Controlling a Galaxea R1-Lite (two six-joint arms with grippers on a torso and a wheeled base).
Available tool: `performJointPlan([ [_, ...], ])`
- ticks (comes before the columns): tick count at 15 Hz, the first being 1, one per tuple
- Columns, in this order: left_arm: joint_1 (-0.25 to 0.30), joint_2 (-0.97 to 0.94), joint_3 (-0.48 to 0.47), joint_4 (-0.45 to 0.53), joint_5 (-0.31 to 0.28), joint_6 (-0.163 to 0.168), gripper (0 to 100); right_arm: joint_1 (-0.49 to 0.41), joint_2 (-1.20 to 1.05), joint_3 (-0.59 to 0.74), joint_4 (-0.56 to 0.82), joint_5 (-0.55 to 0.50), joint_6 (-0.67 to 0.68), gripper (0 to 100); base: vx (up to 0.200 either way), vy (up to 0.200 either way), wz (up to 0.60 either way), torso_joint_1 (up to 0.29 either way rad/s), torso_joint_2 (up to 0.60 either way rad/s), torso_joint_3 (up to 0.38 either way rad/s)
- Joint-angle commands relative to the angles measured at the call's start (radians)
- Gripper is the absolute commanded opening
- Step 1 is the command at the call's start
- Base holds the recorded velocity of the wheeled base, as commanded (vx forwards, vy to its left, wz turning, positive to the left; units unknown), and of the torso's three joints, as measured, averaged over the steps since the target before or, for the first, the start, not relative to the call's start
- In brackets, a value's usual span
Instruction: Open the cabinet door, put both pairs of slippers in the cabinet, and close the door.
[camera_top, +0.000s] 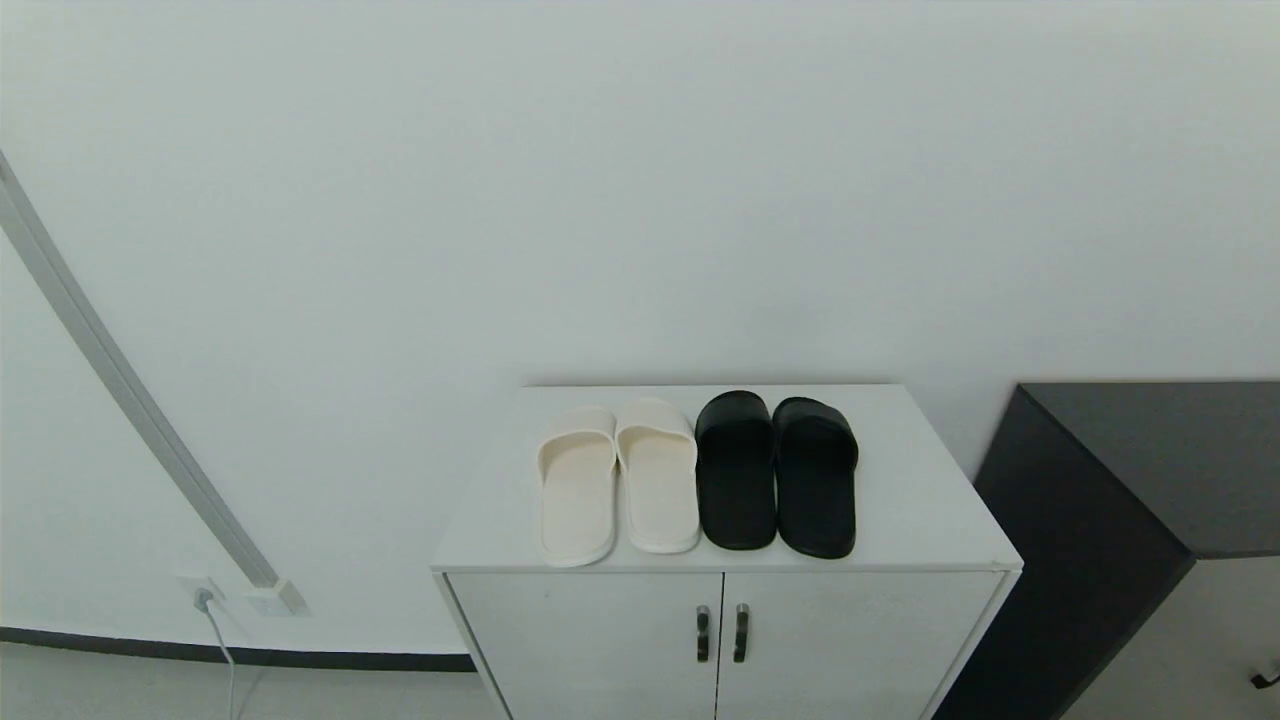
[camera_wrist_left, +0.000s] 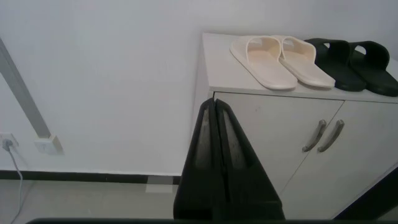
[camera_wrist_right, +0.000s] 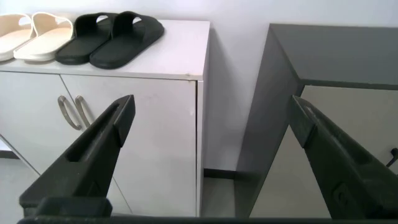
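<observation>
From where I stand, the left gripper (camera_wrist_left: 215, 106) is matte black. It has two long fingers (camera_wrist_left: 200, 155) that taper from a broad base to narrow, rounded tips, each with a shallow recessed panel down its face. The right gripper (camera_wrist_right: 211, 107) is the same make, with charcoal, wedge-shaped fingers, a sunken channel along each, and faint moulded marks near the base. A dark bar (camera_wrist_right: 186, 219) runs across beneath them.

cabinet (camera_top: 900, 500): smooth matt white panels, laminate-like | handles (camera_top: 703, 632) on cabinet doors: metal, satin sheen | cream slippers (camera_top: 618, 480) on cabinet top: matt, moulded foam-like plastic | black slippers (camera_top: 777, 475) on cabinet top: smooth rubbery plastic, faint sheen | dark cupboard (camera_top: 1150, 450) right of cabinet: smooth, matt
</observation>
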Motion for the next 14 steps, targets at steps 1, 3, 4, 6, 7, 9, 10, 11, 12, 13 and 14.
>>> performJointPlan([
  [1, 0.000, 0.000, 0.000, 0.000, 0.000, -0.001, 0, 0.000, 0.002, 0.000, 0.000, -0.001, 0.001, 100, 0.000, 0.000, 0.00, 0.000, 0.00, 0.000],
  [3, 0.000, 0.000, 0.000, 0.000, 0.002, -0.003, 0, 0.000, 0.002, 0.000, 0.000, 0.001, -0.002, 100, 0.000, 0.000, 0.00, 0.000, 0.00, 0.000],
  [4, 0.000, 0.000, 0.000, 0.000, 0.002, -0.006, 0, 0.000, 0.002, 0.000, 0.000, 0.001, 0.000, 100, 0.000, 0.000, 0.00, 0.000, 0.00, 0.000],
  [6, 0.000, 0.000, 0.000, 0.000, 0.002, -0.006, 0, 0.000, 0.002, 0.000, 0.000, 0.001, -0.002, 100, 0.000, 0.000, 0.00, 0.000, 0.00, 0.000],
  [7, 0.000, 0.000, 0.000, 0.000, 0.002, -0.004, 0, 0.000, 0.000, 0.000, 0.000, -0.001, -0.003, 100, 0.000, 0.000, 0.00, 0.000, 0.00, 0.000],
  [9, 0.000, 0.000, 0.000, 0.000, 0.002, 0.002, 0, 0.000, 0.009, -0.063, -0.017, -0.005, -0.006, 100, 0.000, 0.000, 0.00, 0.000, 0.00, 0.000],
  [10, 0.000, 0.000, 0.000, 0.000, 0.002, 0.001, 0, 0.017, 0.107, -0.313, 0.009, -0.013, 0.107, 100, 0.000, 0.000, 0.00, 0.000, 0.00, 0.000],
  [11, 0.000, 0.000, 0.000, 0.000, 0.002, 0.002, 0, 0.024, 0.195, -0.434, 0.109, -0.002, 0.135, 100, 0.000, 0.000, 0.00, 0.000, 0.00, 0.000],
  [12, 0.000, 0.000, 0.000, 0.000, 0.002, -0.001, 0, 0.027, 0.258, -0.446, 0.193, 0.041, 0.076, 100, 0.000, 0.000, 0.00, 0.000, 0.00, 0.000],
  [13, 0.000, 0.000, 0.000, 0.000, 0.002, -0.003, 0, 0.027, 0.336, -0.413, 0.209, 0.098, 0.032, 100, 0.000, 0.000, 0.00, 0.000, 0.00, 0.000],
  [14, 0.000, 0.000, 0.000, 0.000, 0.002, 0.001, 0, 0.027, 0.440, -0.379, 0.167, 0.134, 0.029, 100, 0.000, 0.000, 0.00, 0.000, 0.00, 0.000],
])
